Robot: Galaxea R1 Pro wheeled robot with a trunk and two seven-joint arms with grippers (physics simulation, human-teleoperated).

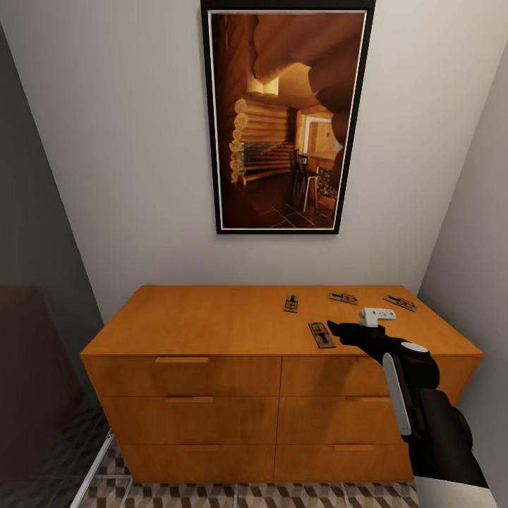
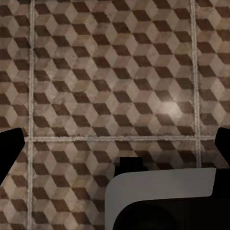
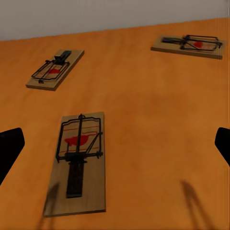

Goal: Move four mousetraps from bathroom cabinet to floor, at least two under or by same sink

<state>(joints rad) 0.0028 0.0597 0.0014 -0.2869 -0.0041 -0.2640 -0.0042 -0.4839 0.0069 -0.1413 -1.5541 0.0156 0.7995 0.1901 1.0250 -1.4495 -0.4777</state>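
1. While four small flat brown wooden mousetraps lie untouched on the wide orange-brown wooden cabinet [image 1: 212, 321], the black right gripper [image 1: 337, 330] hovers beside the nearest mousetrap [image 1: 322, 334], apparently lining up a grasp.
2. Left wrist: the left gripper [image 2: 115, 143], fingers apart, idles over the cube-patterned tiled bathroom floor [image 2: 110, 72].
3. Right wrist: fingers spread wide, empty, above the nearest mousetrap [image 3: 78, 163].

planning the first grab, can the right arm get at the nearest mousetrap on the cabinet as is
Probably yes: the right claw hangs open just beside the nearest mousetrap on the cabinet top, and nothing lies between them.
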